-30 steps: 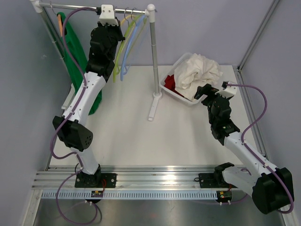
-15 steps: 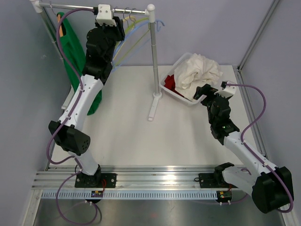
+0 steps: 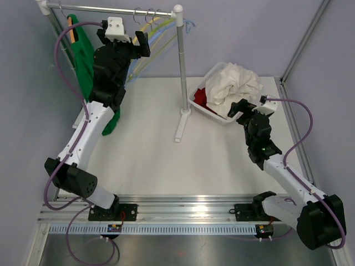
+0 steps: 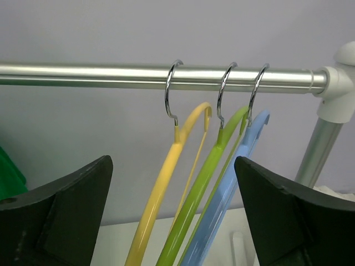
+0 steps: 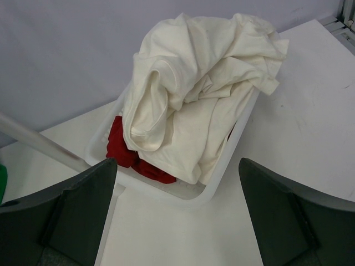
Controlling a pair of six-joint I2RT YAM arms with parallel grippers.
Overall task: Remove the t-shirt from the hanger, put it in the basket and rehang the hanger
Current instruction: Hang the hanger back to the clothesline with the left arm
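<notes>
The green t-shirt hangs on an orange hanger at the left end of the rail; only its edge shows in the left wrist view. My left gripper is open just right of the shirt, below the rail. Between its fingers I see three bare hangers, apart from the pads: yellow, green and blue. My right gripper is open and holds nothing, in front of the white basket.
The basket holds a white garment over a red cloth. The rack's right post stands on a foot mid-table. The rail carries the hanger hooks close to the post joint.
My left gripper has opened and drawn back leftward from the rail. The three bare hangers have swung toward the right post. The right arm has stayed put.
</notes>
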